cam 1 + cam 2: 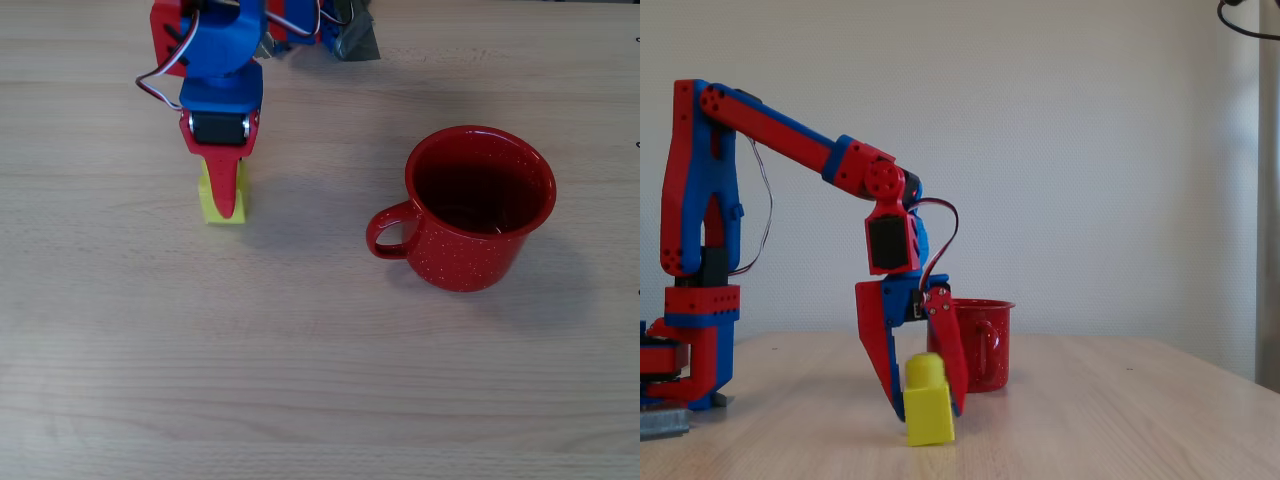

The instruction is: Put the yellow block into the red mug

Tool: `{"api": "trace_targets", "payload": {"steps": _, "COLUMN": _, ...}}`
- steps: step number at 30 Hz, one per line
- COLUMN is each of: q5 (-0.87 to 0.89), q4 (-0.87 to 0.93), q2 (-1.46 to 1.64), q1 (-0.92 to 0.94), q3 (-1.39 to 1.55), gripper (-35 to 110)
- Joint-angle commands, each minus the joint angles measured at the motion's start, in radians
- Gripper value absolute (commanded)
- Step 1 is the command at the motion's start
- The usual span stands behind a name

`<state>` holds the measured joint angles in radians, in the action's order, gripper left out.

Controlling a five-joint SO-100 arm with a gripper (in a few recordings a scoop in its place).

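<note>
**A:** Overhead view first: you are hanging the gripper (228, 195) straight down over the yellow block (222, 207), with the red pointed finger (226, 185) lying across its top. Why there?

**B:** Because the block is sitting on the table (320, 400) well apart from the red mug (478, 205), which is at about three o'clock from it. You are coming from above so that a finger drops on either side of the block, as I judge it.

**A:** And the mug?

**B:** It is standing upright, mouth open to the ceiling, handle (390, 232) pointing to roughly eight o'clock, toward the block's side. Nothing is lying inside that I can make out; the inside is dark.

**A:** How wide are you holding the fingers?

**B:** In the fixed view they are spreading into a narrow V around the yellow block (928, 402), one finger (878, 350) at its nine o'clock side and the other at three o'clock. The gripper (925, 400) is straddling it, partly open. The tips are reaching down past the stud, close to the flanks; whether they are already touching, I cannot tell. The block's base is resting on the table (1120, 420), so you are not lifting anything yet
</note>
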<state>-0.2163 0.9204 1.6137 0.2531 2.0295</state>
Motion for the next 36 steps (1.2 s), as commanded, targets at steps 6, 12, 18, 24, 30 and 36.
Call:
{"api": "trace_targets", "payload": {"steps": 6, "q5": -0.011, "q4": -0.018, "q2": 0.031, "q1": -0.009, "q3": -0.038, "gripper": 0}}
{"api": "trace_targets", "payload": {"steps": 12, "q5": -0.003, "q4": -0.014, "q2": 0.025, "q1": -0.006, "q3": -0.058, "gripper": 0}}
{"api": "trace_targets", "payload": {"steps": 18, "q5": 0.035, "q4": 0.061, "q2": 0.037, "q1": 0.014, "q3": -0.141, "gripper": 0}}
{"api": "trace_targets", "payload": {"steps": 24, "q5": 0.094, "q4": 0.178, "q2": 0.038, "q1": 0.011, "q3": -0.275, "gripper": 0}}
{"api": "trace_targets", "payload": {"steps": 30, "q5": 0.135, "q4": 0.282, "q2": 0.081, "q1": -0.006, "q3": -0.353, "gripper": 0}}
{"api": "trace_targets", "payload": {"steps": 36, "q5": 0.183, "q4": 0.371, "q2": 0.158, "q1": -0.054, "q3": -0.410, "gripper": 0}}
